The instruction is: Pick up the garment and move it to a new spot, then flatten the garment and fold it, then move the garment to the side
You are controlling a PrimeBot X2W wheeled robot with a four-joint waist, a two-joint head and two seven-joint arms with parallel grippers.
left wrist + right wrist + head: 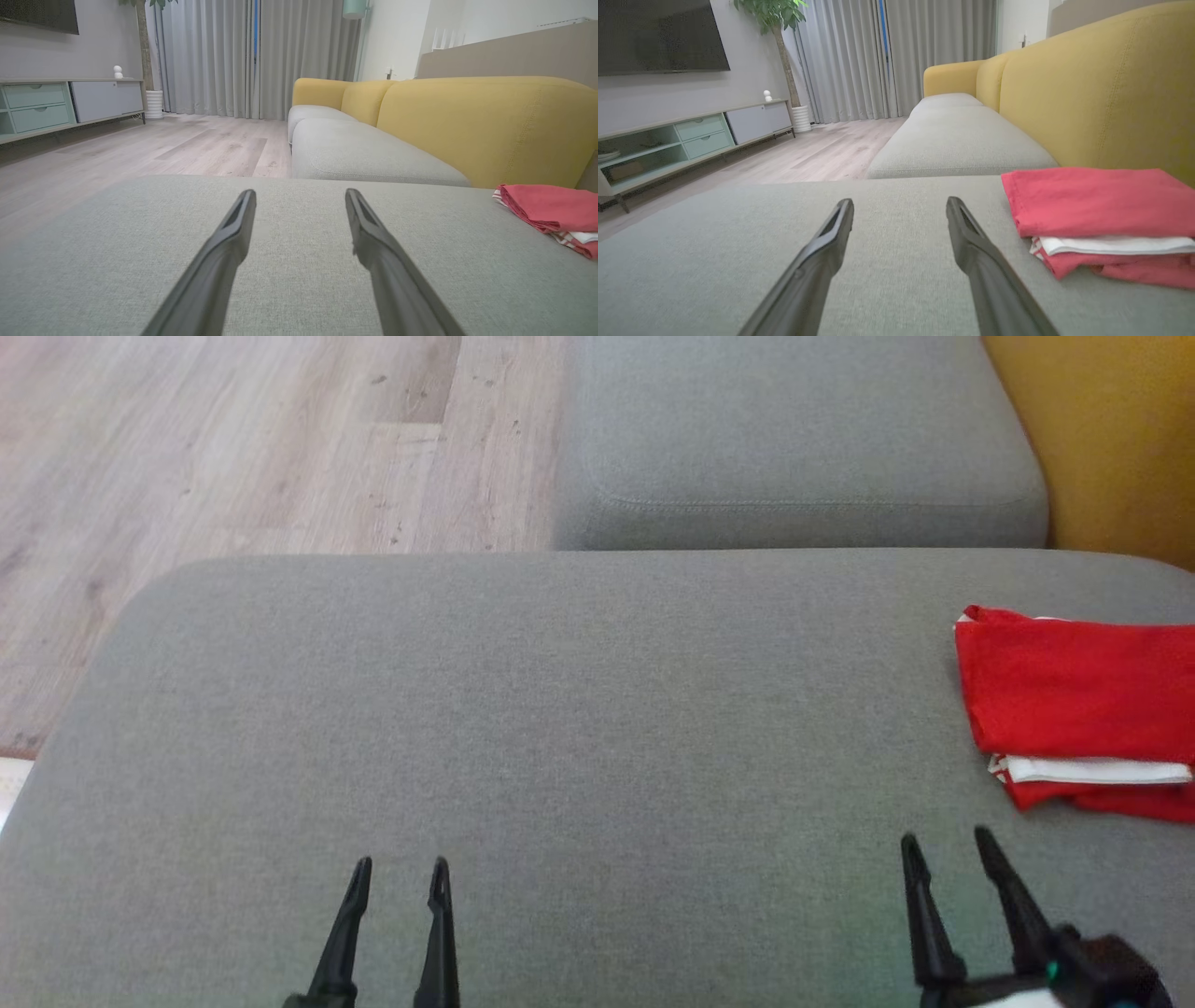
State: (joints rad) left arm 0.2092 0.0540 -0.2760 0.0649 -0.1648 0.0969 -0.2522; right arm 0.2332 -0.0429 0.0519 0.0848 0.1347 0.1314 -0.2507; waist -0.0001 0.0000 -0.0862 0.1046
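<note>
Both our grippers low, fingers parted.
Our left gripper (401, 864) sits at our lower left, its two long dark fingers pointing forward with a clear gap between the tips. Our right gripper (946, 836) sits at our lower right, likewise spread, fingers leaning slightly leftward.

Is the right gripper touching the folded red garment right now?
Apart. In the head view, bare grey cushion shows between the garment and the right gripper, whose fingers stand open and empty.
</note>
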